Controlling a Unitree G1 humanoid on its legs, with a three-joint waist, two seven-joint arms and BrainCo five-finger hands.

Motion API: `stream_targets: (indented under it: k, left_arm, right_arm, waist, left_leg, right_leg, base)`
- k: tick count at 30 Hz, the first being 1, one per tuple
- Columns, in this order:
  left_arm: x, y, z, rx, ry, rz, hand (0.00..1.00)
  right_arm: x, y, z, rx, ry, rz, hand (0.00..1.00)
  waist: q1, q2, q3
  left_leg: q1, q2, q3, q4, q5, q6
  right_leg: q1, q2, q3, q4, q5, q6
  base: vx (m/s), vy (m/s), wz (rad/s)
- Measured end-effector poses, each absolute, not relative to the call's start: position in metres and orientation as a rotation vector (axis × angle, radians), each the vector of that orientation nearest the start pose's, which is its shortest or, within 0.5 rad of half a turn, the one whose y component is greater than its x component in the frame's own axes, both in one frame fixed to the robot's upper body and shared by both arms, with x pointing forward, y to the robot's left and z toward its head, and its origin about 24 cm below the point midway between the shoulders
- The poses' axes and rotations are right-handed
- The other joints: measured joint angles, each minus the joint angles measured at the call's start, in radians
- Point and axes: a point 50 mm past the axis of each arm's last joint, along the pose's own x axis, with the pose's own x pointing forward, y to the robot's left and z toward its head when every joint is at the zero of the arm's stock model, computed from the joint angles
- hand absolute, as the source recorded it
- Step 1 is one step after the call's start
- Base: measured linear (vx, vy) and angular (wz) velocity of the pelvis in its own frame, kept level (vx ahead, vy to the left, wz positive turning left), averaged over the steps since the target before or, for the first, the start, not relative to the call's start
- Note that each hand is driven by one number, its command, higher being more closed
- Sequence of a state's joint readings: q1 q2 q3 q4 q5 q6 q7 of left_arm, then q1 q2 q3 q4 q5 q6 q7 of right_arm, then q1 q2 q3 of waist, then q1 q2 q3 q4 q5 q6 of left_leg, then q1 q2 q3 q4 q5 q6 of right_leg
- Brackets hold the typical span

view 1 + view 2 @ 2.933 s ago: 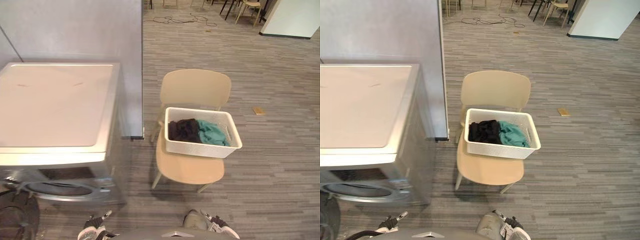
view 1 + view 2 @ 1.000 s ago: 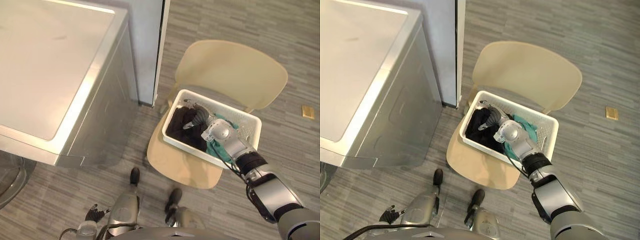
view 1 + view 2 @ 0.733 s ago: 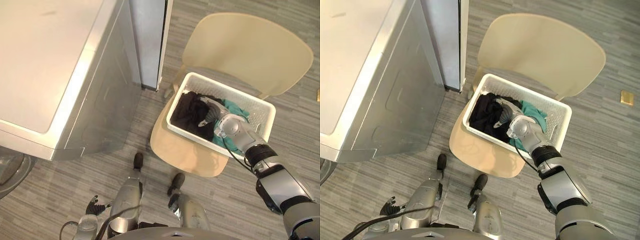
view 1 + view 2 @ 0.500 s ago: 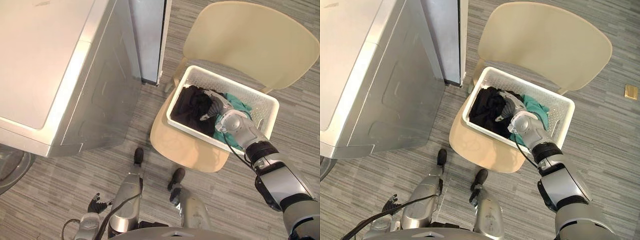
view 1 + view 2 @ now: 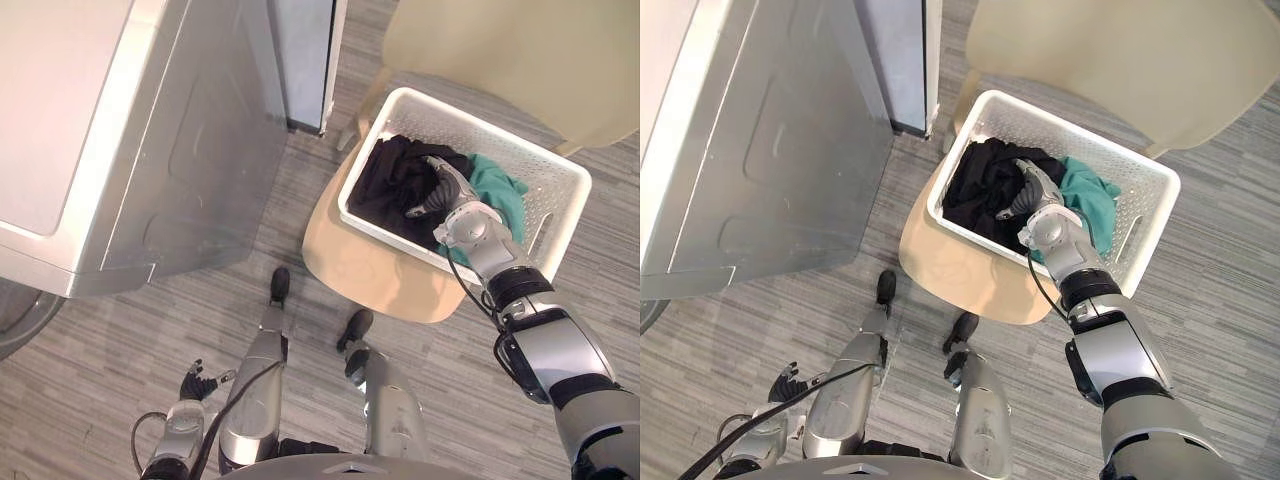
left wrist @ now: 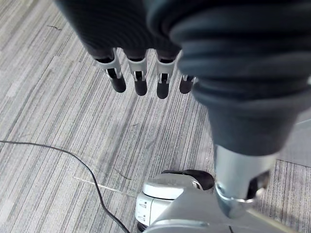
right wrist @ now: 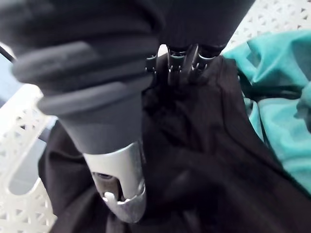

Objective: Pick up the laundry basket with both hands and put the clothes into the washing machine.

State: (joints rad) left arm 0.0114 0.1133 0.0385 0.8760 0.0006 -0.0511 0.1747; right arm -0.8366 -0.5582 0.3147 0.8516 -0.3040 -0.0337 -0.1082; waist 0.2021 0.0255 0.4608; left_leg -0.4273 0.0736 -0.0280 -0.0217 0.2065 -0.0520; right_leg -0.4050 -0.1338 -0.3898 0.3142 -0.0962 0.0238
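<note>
A white laundry basket sits on a beige chair. Inside it lie a black garment and a teal garment side by side. My right hand reaches into the basket from the near side. Its open fingers press down into the bunched black garment, with the thumb held apart from them. My left hand hangs low over the floor beside me, fingers straight and holding nothing. The washing machine stands to the left of the chair.
A grey partition panel stands between the washing machine and the chair. The machine's round door shows at the lower left. Striped grey floor lies open in front of the machine and around the chair.
The camera has tipped down and closer to the basket. My right arm came into the basket and its fingers have sunk deeper into the black garment, bunching it. The left hand stays low.
</note>
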Motion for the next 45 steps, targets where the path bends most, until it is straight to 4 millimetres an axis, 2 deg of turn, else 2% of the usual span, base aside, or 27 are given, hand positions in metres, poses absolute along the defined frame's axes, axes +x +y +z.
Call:
stream_targets:
  k: [4,7,14,19,20,24,27,30,39,45]
  left_arm:
    - [0.175,0.203,-0.119,0.131,0.763,0.258,0.0]
    - [0.183,0.201,-0.112,0.107,0.722,0.278,0.0]
    - [0.204,0.199,-0.097,0.058,0.627,0.298,0.0]
    - [0.21,0.197,-0.091,0.032,0.596,0.322,0.0]
    - [0.21,0.197,-0.091,0.027,0.594,0.326,0.0]
    - [0.211,0.198,-0.091,-0.006,0.595,0.342,0.0]
    - [0.213,0.202,-0.089,-0.027,0.587,0.363,0.0]
    - [0.213,0.202,-0.089,-0.043,0.585,0.37,0.0]
    - [0.213,0.202,-0.089,-0.062,0.587,0.376,0.0]
    - [0.212,0.201,-0.091,-0.082,0.597,0.385,0.0]
  right_arm:
    - [0.39,-0.233,0.144,-0.969,-0.038,-0.13,0.0]
    - [0.395,-0.227,0.159,-0.939,-0.087,-0.171,0.0]
    - [0.398,-0.226,0.174,-0.928,-0.15,-0.252,0.0]
    - [0.398,-0.225,0.176,-0.931,-0.163,-0.263,0.0]
    - [0.398,-0.225,0.176,-0.931,-0.165,-0.261,1.0]
    - [0.398,-0.227,0.173,-0.935,-0.156,-0.262,1.0]
    - [0.398,-0.227,0.172,-0.936,-0.152,-0.261,1.0]
    - [0.398,-0.227,0.167,-0.935,-0.129,-0.257,1.0]
    - [0.398,-0.224,0.155,-0.92,-0.087,-0.231,1.0]
    - [0.397,-0.218,0.144,-0.812,-0.053,-0.214,1.0]
  waist:
    - [0.017,0.0,0.01]
    - [0.023,-0.001,0.012]
    - [0.017,0.0,0.014]
    - [0.01,-0.001,0.014]
    - [0.007,-0.001,0.014]
    - [0.004,-0.004,0.012]
    - [0.002,-0.033,-0.007]
    - [0.006,-0.044,-0.017]
    - [0.006,-0.049,-0.025]
    - [0.007,-0.058,-0.058]
  left_leg:
    - [-0.069,0.004,-0.03,-0.003,0.019,-0.01]
    - [-0.108,0.006,-0.038,-0.004,0.032,-0.016]
    - [-0.179,0.008,-0.067,-0.003,0.043,-0.026]
    - [-0.195,0.007,-0.08,-0.001,0.045,-0.025]
    - [-0.2,0.007,-0.083,0.0,0.044,-0.025]
    - [-0.207,0.009,-0.085,0.001,0.044,-0.024]
    - [-0.233,0.012,-0.085,0.003,0.049,-0.031]
    - [-0.232,0.013,-0.085,0.003,0.052,-0.034]
    - [-0.216,0.014,-0.085,0.0,0.053,-0.034]
    - [-0.213,0.015,-0.084,-0.004,0.055,-0.037]
  right_leg:
    - [-0.068,-0.007,-0.033,0.048,-0.024,-0.009]
    - [-0.116,-0.012,-0.037,0.077,-0.033,-0.012]
    - [-0.179,-0.02,-0.071,0.115,-0.055,-0.019]
    - [-0.192,-0.023,-0.082,0.127,-0.063,-0.022]
    - [-0.193,-0.023,-0.09,0.127,-0.065,-0.023]
    - [-0.197,-0.021,-0.095,0.13,-0.068,-0.024]
    - [-0.225,-0.016,-0.093,0.132,-0.068,-0.025]
    - [-0.223,-0.015,-0.094,0.13,-0.068,-0.025]
    - [-0.208,-0.014,-0.093,0.13,-0.067,-0.025]
    - [-0.206,-0.013,-0.093,0.127,-0.068,-0.025]
  base:
    - [-0.02,-0.09,0.22]
    - [-0.01,-0.088,0.05]
    - [-0.01,-0.081,0.11]
    - [0.0,-0.066,0.05]
    - [0.0,-0.062,0.16]
    - [0.0,-0.063,0.03]
    - [0.01,-0.07,-0.05]
    - [0.02,-0.059,0.01]
    - [0.01,-0.058,0.0]
    - [0.02,-0.062,0.0]
